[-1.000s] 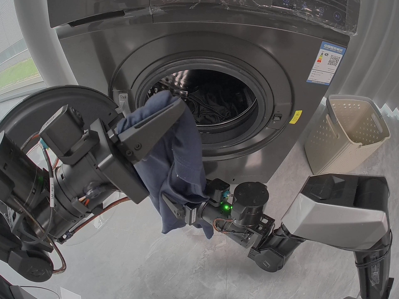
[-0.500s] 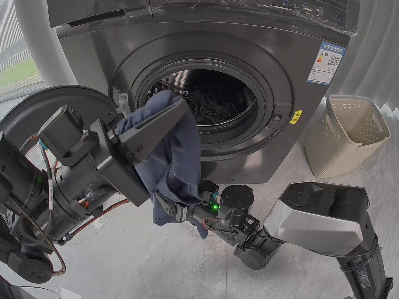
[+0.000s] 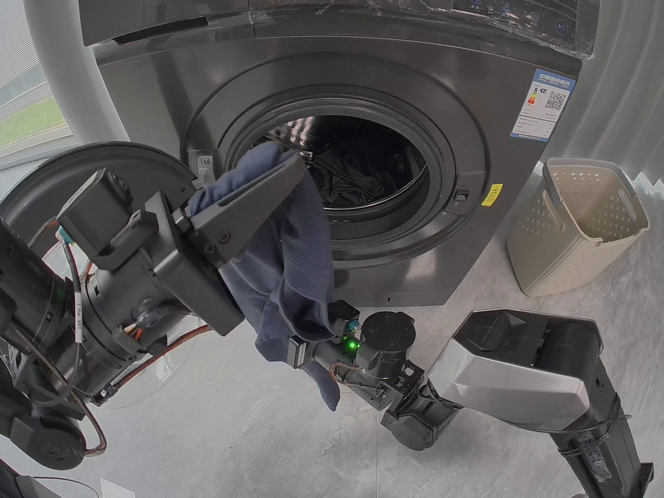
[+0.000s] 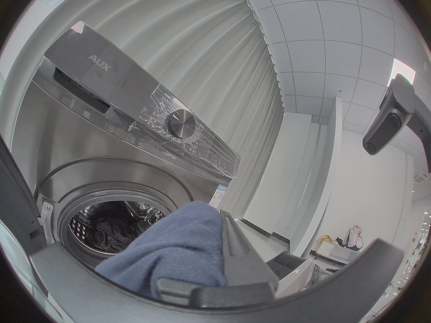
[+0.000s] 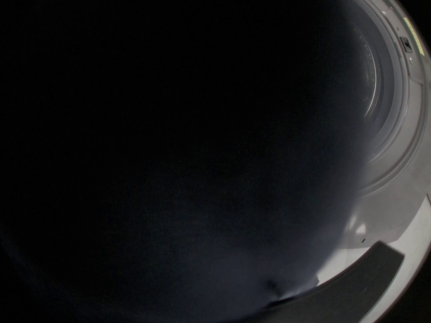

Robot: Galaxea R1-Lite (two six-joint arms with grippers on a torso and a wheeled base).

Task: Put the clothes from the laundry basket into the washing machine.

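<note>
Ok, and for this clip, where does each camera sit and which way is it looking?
Head: on the robot's head, facing forward and down at the washing machine; both arms show, left gripper clamping the blue garment, right gripper under its hanging end.
Left wrist: looks up along its gripper at the machine, curtain and ceiling.
Right wrist: faces the drum opening, darkened by the garment over it.
Shared: all see the drum opening; head and left wrist see the garment.

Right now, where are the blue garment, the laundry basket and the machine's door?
blue garment (image 3: 297,264): head view, its hanging middle.
laundry basket (image 3: 546,243): head view, its perforated side wall.
machine's door (image 3: 138,164): head view, its upper rim.
</note>
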